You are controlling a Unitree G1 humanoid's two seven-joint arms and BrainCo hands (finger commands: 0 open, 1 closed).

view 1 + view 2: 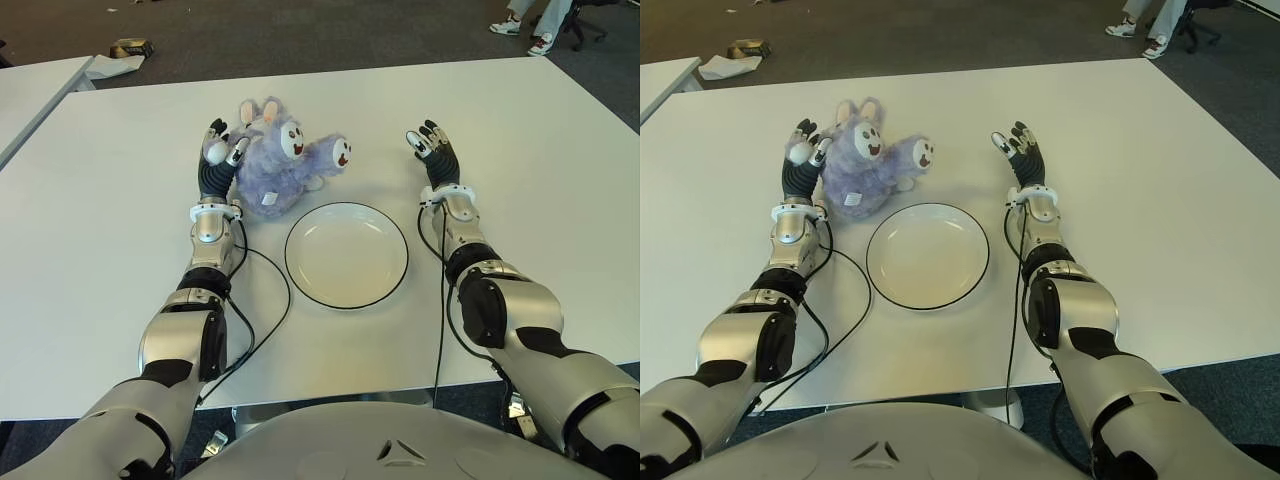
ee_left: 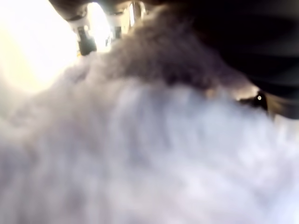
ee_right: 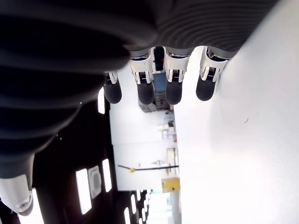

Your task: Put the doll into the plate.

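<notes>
Left eye view shows a white surface [image 1: 110,200] with a fluffy lavender doll [image 1: 283,160] lying just beyond a round white plate [image 1: 346,254] that has a thin dark rim; the doll is outside the plate, near its far left edge, and its two pale face patches point to the right. The left hand [image 1: 218,158] is pressed against the doll's left side, fingers extended upward alongside the fur rather than wrapped around it, so it grips nothing. Left wrist view is filled almost wholly with blurred purple fur, with fingertips showing at one edge, which confirms the contact. The right hand [image 1: 434,150] shows to the right of the plate and well apart from the doll, its fingers straight and spread, holding nothing; right wrist view shows its four dark fingertips [image 3: 145,91] extended in a row beside the bare white surface. Black cables run along both forearms on the surface on either side of the plate.
</notes>
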